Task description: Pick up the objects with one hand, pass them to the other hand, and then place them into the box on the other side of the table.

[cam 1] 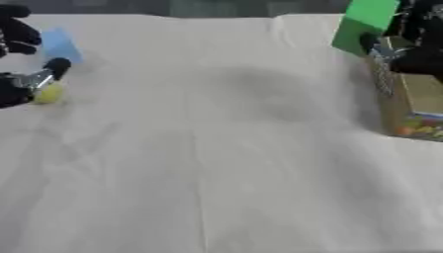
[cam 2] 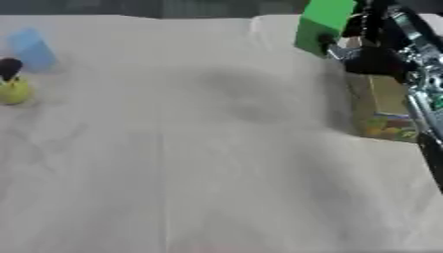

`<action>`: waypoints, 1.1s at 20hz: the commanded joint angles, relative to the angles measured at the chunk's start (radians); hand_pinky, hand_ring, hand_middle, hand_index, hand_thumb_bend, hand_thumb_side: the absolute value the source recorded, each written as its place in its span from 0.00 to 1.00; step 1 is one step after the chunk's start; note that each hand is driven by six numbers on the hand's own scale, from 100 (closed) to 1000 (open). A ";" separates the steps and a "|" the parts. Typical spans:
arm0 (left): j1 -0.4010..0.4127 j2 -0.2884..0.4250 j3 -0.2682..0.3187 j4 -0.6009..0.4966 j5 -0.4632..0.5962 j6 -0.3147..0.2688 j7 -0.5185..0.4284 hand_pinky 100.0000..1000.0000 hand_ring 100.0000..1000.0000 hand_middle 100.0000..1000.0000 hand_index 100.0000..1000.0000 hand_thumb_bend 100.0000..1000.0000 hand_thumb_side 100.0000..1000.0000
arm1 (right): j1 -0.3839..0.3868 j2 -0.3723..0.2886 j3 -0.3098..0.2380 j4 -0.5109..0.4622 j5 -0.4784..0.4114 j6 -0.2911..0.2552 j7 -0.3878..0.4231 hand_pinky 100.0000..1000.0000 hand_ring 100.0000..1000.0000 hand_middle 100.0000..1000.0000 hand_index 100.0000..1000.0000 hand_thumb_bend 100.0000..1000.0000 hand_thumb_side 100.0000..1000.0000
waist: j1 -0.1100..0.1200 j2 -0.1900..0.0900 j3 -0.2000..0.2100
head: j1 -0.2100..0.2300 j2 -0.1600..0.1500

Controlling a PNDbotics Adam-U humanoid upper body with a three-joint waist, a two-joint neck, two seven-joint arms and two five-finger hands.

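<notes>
Up in the upper right of the frame, hanging a green block (cam 2: 325, 22) in the air, tilted with its long axis running from upper right down to lower left, pinched at its right-hand side by the right hand (cam 2: 372, 54), fingers curled against it. Sitting just up and to the left of the open box (cam 1: 411, 106), with the box's near wall directly below and to the right of the block's lower corner, apart from it and not yet over the opening as far as can be judged. Needing, by the look of it, a short carry rightward and down to clear the rim before letting go; risking a clip on the box's upper edge if lowered too early.

Over at the far left edge of the frame, lying on the cloth-covered counter (cam 1: 216, 163), a small yellow-green round thing (cam 1: 48, 93), with a pale blue block (cam 1: 61, 44) just above it. Reaching toward the yellow-green thing, the left hand (cam 1: 30, 79), one dark fingertip touching or nearly touching its top; whether closed on it, impossible to tell. Being plainly the nearer hand for both of those pieces, well apart from the box across the whole width of the counter.
</notes>
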 commanded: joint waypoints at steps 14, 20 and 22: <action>0.021 0.038 0.056 -0.019 0.004 -0.010 0.051 0.69 0.63 0.53 0.77 0.45 0.00 | 0.141 -0.074 -0.191 0.083 0.028 0.001 -0.192 0.74 0.66 0.51 0.53 0.22 0.00 | 0.000 -0.019 -0.013 | -0.172 -0.033; 0.021 0.034 0.055 -0.020 0.004 -0.011 0.051 0.69 0.63 0.53 0.77 0.45 0.00 | 0.148 -0.074 -0.194 0.144 0.039 0.011 -0.192 0.74 0.66 0.52 0.54 0.25 0.00 | 0.000 -0.018 -0.012 | -0.188 -0.053; 0.022 0.033 0.055 -0.020 0.004 -0.011 0.052 0.69 0.63 0.53 0.77 0.45 0.00 | 0.148 -0.073 -0.195 0.167 0.039 0.011 -0.190 0.74 0.66 0.53 0.54 0.25 0.00 | 0.000 -0.017 -0.011 | -0.181 -0.060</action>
